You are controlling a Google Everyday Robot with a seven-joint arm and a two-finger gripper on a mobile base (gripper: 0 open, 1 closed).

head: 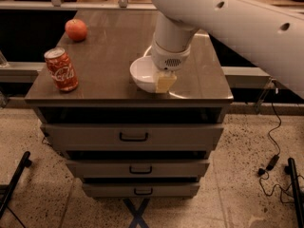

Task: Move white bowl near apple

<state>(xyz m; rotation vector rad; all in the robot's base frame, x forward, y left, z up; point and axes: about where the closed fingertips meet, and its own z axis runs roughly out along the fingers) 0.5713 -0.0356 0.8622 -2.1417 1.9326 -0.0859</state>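
Observation:
The white bowl (144, 73) sits on the dark cabinet top (114, 42), near the front edge at the middle. The apple (76, 30) is red-orange and lies at the far left of the top, well apart from the bowl. My gripper (165, 82) hangs from the big white arm (228, 18) and is at the bowl's right front rim, covering that part of the bowl. I cannot tell whether it touches the bowl.
A red Coca-Cola can (61, 69) stands upright at the front left of the top, between the apple and the front edge. The cabinet has three closed drawers (133, 137). Cables (273, 160) lie on the floor at the right.

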